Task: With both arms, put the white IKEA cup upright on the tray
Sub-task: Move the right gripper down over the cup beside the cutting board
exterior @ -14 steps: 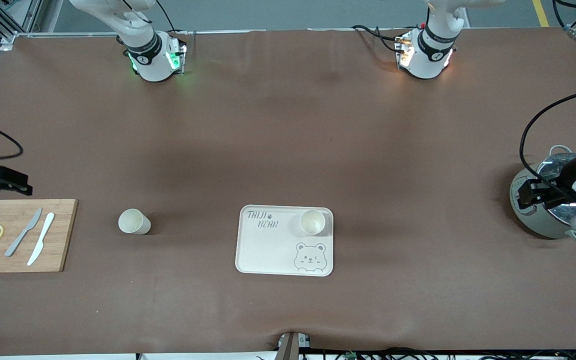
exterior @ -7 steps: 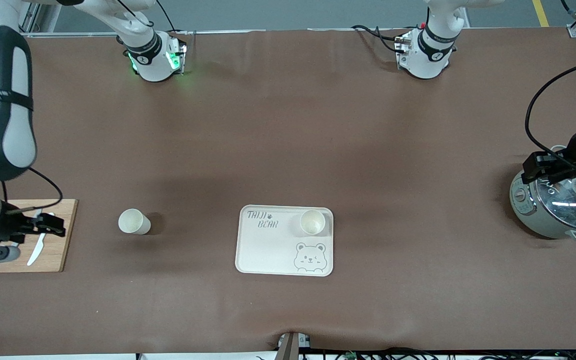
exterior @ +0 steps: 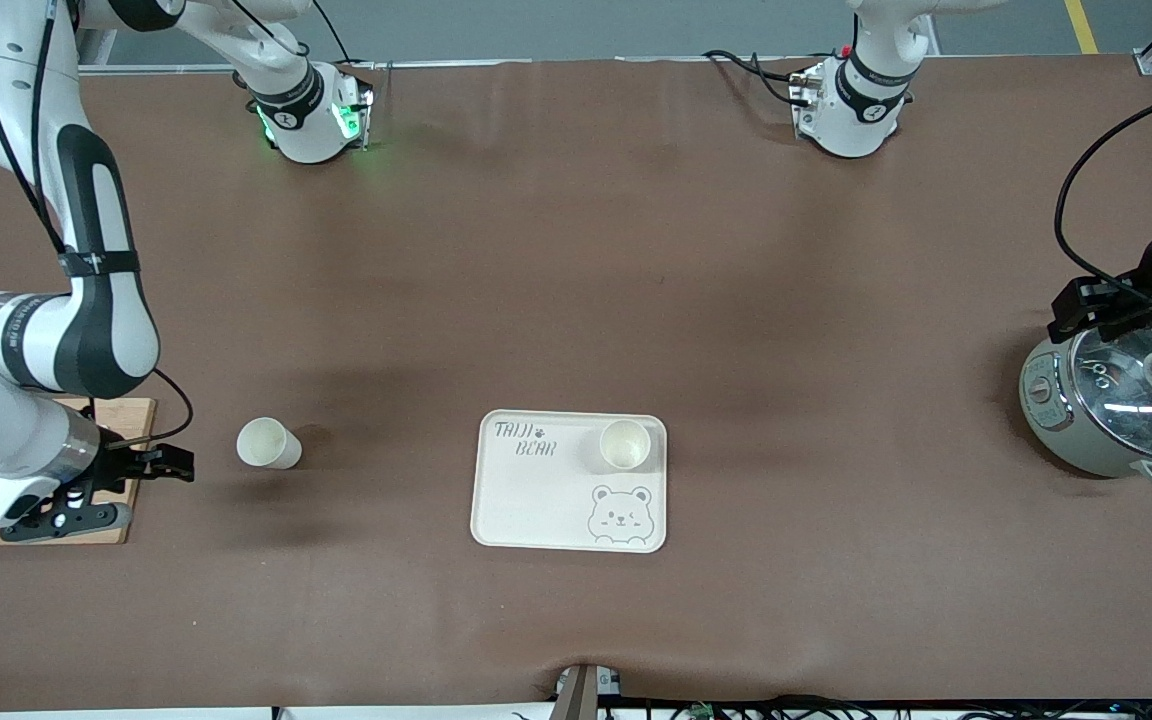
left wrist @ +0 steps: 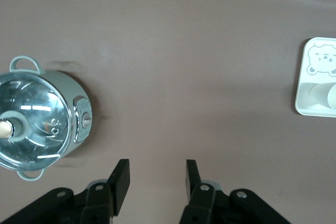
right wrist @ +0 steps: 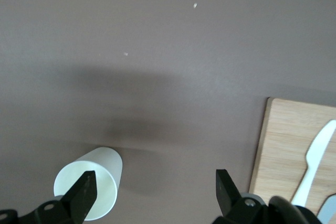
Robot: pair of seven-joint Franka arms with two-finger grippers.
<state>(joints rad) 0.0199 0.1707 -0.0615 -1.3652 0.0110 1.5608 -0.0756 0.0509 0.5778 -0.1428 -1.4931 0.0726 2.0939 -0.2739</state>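
A white cup [exterior: 268, 443] stands mouth up on the brown table, between the wooden cutting board and the cream tray [exterior: 536, 500]. It also shows in the right wrist view [right wrist: 92, 187]. A second white cup [exterior: 625, 445] stands upright on the tray beside the "TAIJI BEAR" lettering. My right gripper [exterior: 146, 468] is open and empty in the air, over the table between the board and the first cup. In the right wrist view [right wrist: 155, 174] one finger lies in line with that cup. My left gripper [exterior: 1104, 303] is open and empty, over the table at the pot's edge, as its wrist view [left wrist: 157, 162] shows.
A wooden cutting board [exterior: 131, 412] with a white knife [right wrist: 315, 161] lies at the right arm's end, mostly hidden under the right arm. A grey pot with a glass lid [exterior: 1106, 420] stands at the left arm's end. The left wrist view shows the pot [left wrist: 39, 116] and the tray [left wrist: 315, 77].
My right arm has swung in from the table's end, over the cutting board, toward the first cup. My left gripper has moved off the pot, away from the front camera. Neither cup has moved.
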